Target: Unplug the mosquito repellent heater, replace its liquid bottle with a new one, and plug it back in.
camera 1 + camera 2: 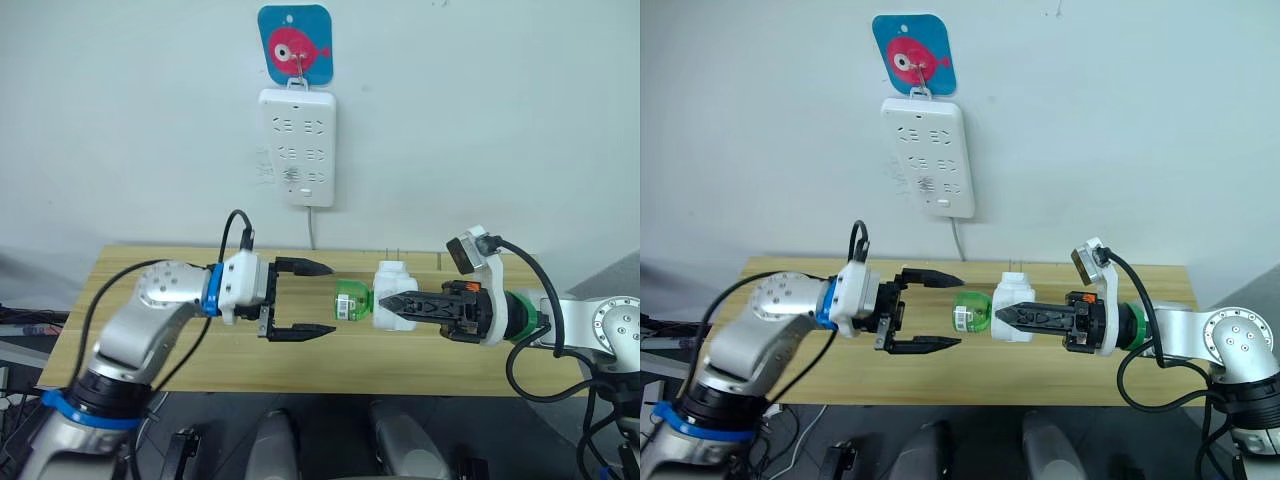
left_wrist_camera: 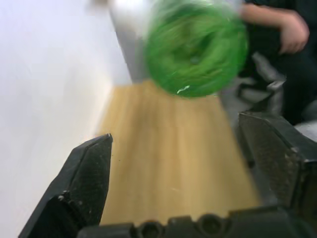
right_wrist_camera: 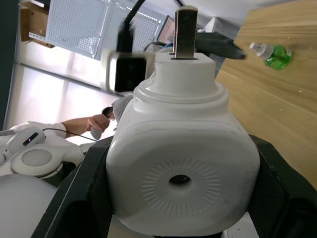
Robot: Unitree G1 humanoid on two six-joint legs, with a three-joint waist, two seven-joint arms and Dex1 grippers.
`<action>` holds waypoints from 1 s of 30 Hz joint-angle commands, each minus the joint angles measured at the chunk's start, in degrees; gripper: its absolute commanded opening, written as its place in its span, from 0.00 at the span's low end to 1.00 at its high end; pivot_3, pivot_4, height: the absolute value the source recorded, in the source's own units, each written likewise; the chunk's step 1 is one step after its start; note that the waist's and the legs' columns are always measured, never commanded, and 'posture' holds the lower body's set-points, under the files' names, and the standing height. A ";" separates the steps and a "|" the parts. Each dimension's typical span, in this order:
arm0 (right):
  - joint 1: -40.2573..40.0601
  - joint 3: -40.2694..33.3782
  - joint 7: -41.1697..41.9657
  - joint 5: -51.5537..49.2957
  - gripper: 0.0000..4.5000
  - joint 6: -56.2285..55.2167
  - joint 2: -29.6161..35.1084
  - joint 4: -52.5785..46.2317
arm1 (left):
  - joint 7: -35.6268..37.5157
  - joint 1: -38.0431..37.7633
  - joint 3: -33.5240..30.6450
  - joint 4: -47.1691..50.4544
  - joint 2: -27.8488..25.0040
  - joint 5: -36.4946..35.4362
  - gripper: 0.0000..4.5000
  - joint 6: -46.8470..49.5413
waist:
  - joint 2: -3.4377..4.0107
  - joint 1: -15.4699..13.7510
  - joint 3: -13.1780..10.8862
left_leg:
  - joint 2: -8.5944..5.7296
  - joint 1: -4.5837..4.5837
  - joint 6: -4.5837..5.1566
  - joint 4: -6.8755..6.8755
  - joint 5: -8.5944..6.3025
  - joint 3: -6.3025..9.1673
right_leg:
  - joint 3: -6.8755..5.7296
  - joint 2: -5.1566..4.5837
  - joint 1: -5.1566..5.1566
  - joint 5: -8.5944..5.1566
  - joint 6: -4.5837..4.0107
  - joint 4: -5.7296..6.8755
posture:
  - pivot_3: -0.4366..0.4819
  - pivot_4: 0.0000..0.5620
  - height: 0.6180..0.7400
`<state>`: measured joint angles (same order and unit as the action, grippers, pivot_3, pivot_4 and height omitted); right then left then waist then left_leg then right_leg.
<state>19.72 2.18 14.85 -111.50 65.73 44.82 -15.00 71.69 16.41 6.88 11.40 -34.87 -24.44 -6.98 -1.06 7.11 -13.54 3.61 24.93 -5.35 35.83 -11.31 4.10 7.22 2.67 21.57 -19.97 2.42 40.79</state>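
My right gripper (image 1: 392, 306) is shut on the mosquito repellent heater (image 1: 391, 286), a small white unit held above the table with its prongs pointing toward the wall. In the right wrist view the heater (image 3: 183, 163) shows its round vent hole between the black fingers. A green liquid bottle (image 1: 351, 301) sticks out of the heater toward my left gripper (image 1: 328, 300), which is open, its fingertips just short of the bottle, one on the wall side and one on the near side. The bottle's round base (image 2: 195, 47) faces the left wrist camera. A second green bottle (image 3: 271, 53) with a white cap stands on the table.
A white power strip (image 1: 297, 147) hangs on the wall under a blue fish hook, its cord dropping behind the wooden table (image 1: 150, 265). A person's hand (image 2: 280, 25) shows beyond the table's end.
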 commanded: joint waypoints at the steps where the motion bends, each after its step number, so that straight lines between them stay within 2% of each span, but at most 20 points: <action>1: 0.79 -0.40 1.05 -1.50 0.67 0.27 0.24 -1.34 | 0.74 0.51 -2.20 -1.80 2.90 2.75 1.00 -15.70 | -0.01 -0.56 0.00 | 0.00 0.00 0.00 0.03 0.00 0.00 | 0.00 0.01 0.00 0.01 -0.02 0.01 | 0.31 0.36 0.93; 5: 1.19 -0.21 1.15 -1.50 0.67 0.42 0.19 -1.05 | 2.38 1.69 -1.02 -4.52 4.16 1.96 1.00 -20.77 | 0.00 -0.64 0.00 | 0.00 -0.01 0.00 0.06 0.00 0.00 | 0.01 0.02 0.00 -0.07 0.12 0.05 | 0.31 0.36 0.93; 10: 1.47 -0.10 1.14 -1.50 0.67 0.52 0.03 -0.94 | 3.34 3.57 -0.05 -6.36 4.37 1.09 1.00 -21.54 | -0.01 -0.61 0.00 | 0.00 0.00 0.01 0.09 0.00 0.00 | 0.00 0.02 -0.01 -0.07 0.12 0.06 | 0.31 0.36 0.93; 17: 1.32 -0.02 0.91 -1.50 0.67 0.27 -0.13 -1.13 | 2.32 4.89 1.38 -3.80 4.93 -0.36 0.51 -17.55 | -0.01 -0.55 0.00 | 0.00 0.00 0.01 0.07 0.00 0.03 | -0.03 0.03 -0.01 -0.03 0.06 0.08 | 0.31 0.36 0.93; 18: 1.31 -0.01 0.90 -1.50 0.67 0.23 -0.12 -1.15 | 1.65 4.78 1.43 -2.97 4.73 -0.94 0.48 -15.11 | -0.01 -0.54 0.00 | 0.00 0.00 0.01 0.07 0.00 0.04 | -0.04 0.03 -0.01 -0.03 0.06 0.08 | 0.31 0.36 0.93; 20: 1.29 0.02 0.91 -1.50 0.67 0.22 -0.11 -1.19 | 0.44 4.55 1.39 -1.90 3.65 -2.07 0.48 -8.66 | 0.00 -0.52 0.00 | 0.00 0.00 0.01 0.08 0.00 0.05 | -0.04 0.03 -0.01 -0.04 0.08 0.09 | 0.31 0.36 0.93; 22: 1.18 0.08 0.94 -1.50 0.67 0.25 -0.05 -1.28 | -1.83 4.24 2.00 1.36 -0.35 -6.69 0.48 7.53 | -0.01 -0.48 -0.01 | 0.00 -0.01 0.01 0.08 0.00 0.06 | -0.04 0.03 -0.01 -0.06 0.12 0.11 | 0.31 0.35 0.93; 23: 1.15 0.16 0.95 -1.50 0.67 0.29 -0.01 -1.34 | -4.22 4.71 2.00 3.18 -2.48 -11.24 0.48 17.89 | -0.01 -0.44 -0.01 | 0.02 -0.01 0.01 0.08 0.00 0.07 | -0.05 0.04 -0.01 -0.07 0.12 0.11 | 0.32 0.35 0.93; 24: 1.17 0.27 1.03 -1.50 0.67 0.40 0.05 -1.36 | -7.16 6.92 1.36 3.40 -5.94 -22.69 0.48 33.93 | -0.02 -0.41 -0.02 | 0.02 0.00 0.01 0.08 0.00 0.11 | -0.07 0.04 -0.01 -0.07 0.13 0.12 | 0.32 0.35 0.93; 26: 1.28 0.44 1.14 -1.50 0.67 0.52 0.16 -1.36 | -9.29 10.39 -0.16 2.37 -10.10 -36.68 0.48 52.94 | -0.01 -0.17 -0.07 | 0.02 0.00 0.01 0.09 0.00 0.23 | -0.17 0.05 -0.01 -0.08 0.15 0.21 | 0.32 0.35 0.93; 28: 1.43 0.61 1.29 -1.50 0.67 0.62 0.30 -1.36 | -8.51 12.39 -1.13 1.08 -12.07 -41.09 0.48 60.32 | 0.01 -0.05 -0.08 | 0.02 0.00 0.01 0.10 0.00 0.32 | -0.28 0.07 -0.02 -0.08 0.15 0.21 | 0.32 0.35 0.93; 30: 1.54 0.82 1.50 -1.50 0.67 0.72 0.63 -1.43 | -11.12 13.93 -2.48 0.71 -11.36 -43.38 0.48 63.93 | 0.01 0.03 -0.09 | 0.00 0.00 0.02 0.09 0.00 0.29 | -0.26 0.07 -0.02 -0.09 0.15 0.18 | 0.32 0.35 0.93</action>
<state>21.31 3.51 15.26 -111.64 65.45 44.49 -15.06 62.51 29.37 8.73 13.08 -45.87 -64.44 53.88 -1.05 7.13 -13.63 3.61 24.94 -5.33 35.93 -11.31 4.38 6.96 2.75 21.55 -20.05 2.57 40.94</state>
